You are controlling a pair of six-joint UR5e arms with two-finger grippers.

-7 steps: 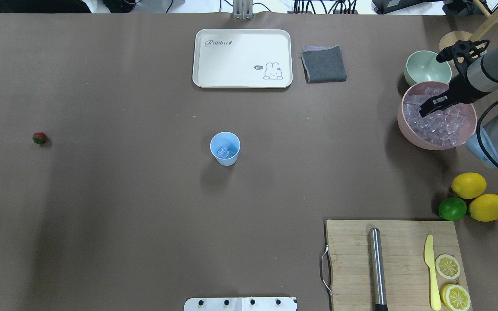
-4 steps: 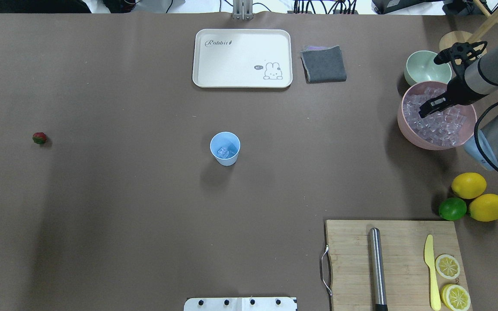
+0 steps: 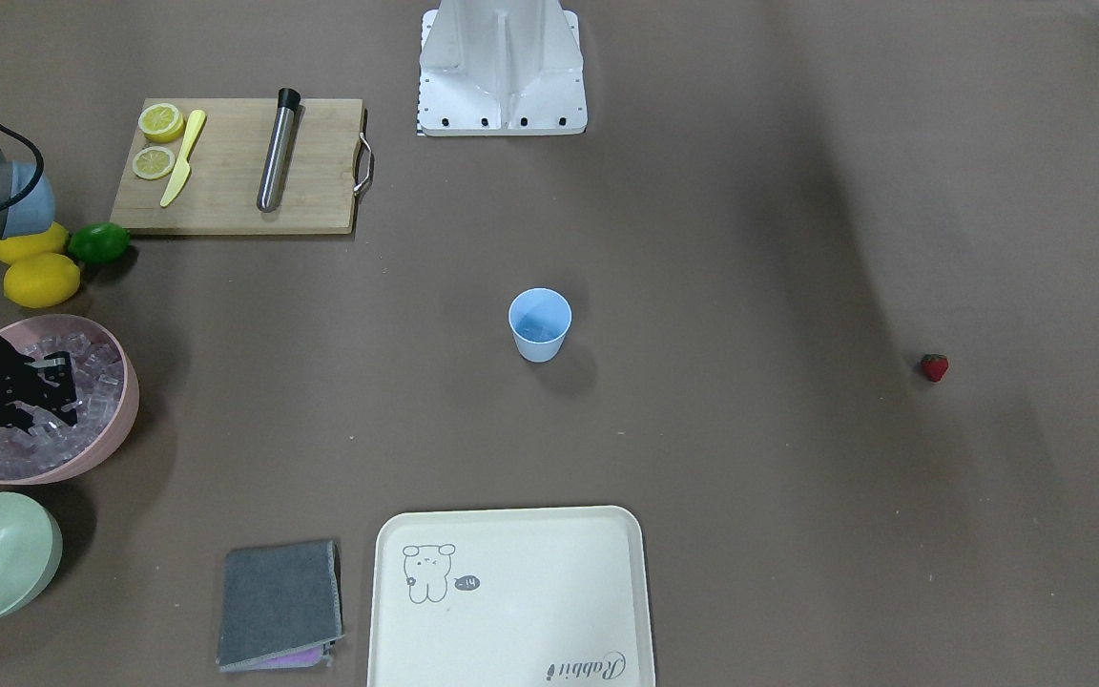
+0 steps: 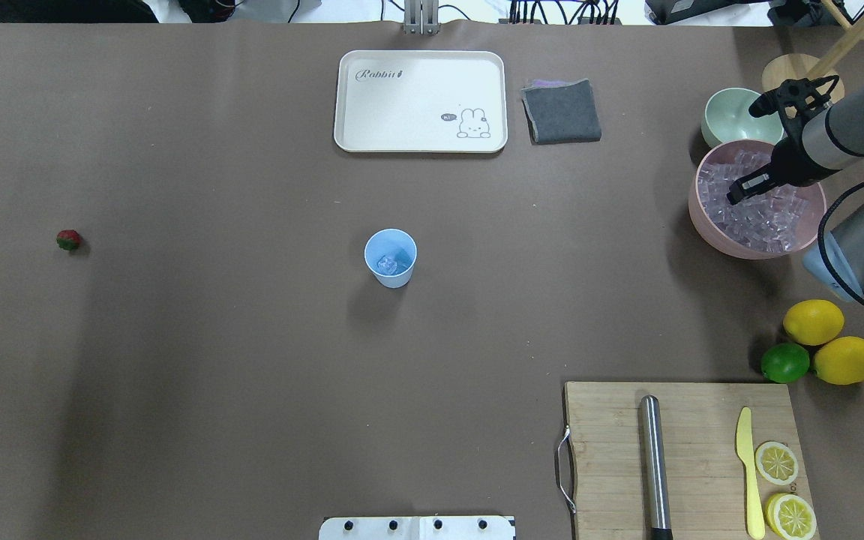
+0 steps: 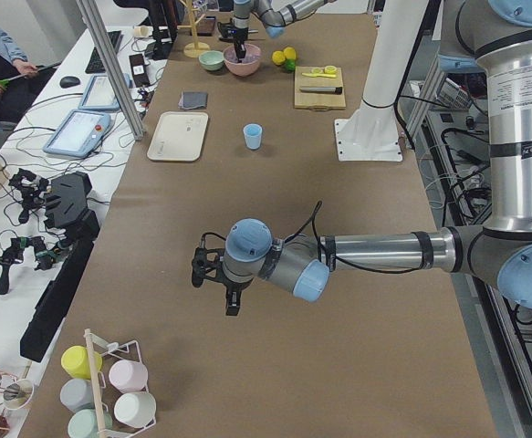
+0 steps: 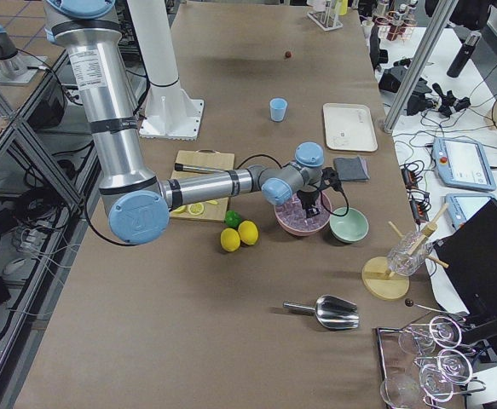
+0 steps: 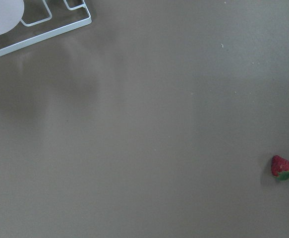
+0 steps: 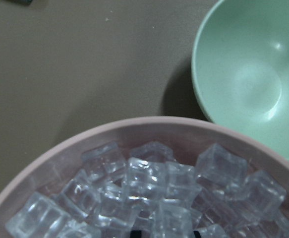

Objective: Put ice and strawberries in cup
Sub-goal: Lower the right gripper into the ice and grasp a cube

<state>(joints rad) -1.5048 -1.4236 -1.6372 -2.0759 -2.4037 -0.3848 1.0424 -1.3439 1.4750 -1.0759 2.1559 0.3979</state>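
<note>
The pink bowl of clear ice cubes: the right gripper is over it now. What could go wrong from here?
1. The clear ice cubes lie packed tightly in the pink bowl. The open right gripper may pinch two at once, or a glassy cube may slip out.
2. The small light blue plastic cup stands far away at mid-table. A cube could fall on the way or miss its narrow mouth.

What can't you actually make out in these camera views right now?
Right hand in the pink bowl of clear ice cubes: the right wrist view's bottom edge cuts off its fingertips, so any grip is unclear.
Left hand: only in the exterior left view, too small to tell open or shut.
Ice count in the light blue plastic cup: too small overhead.
</note>
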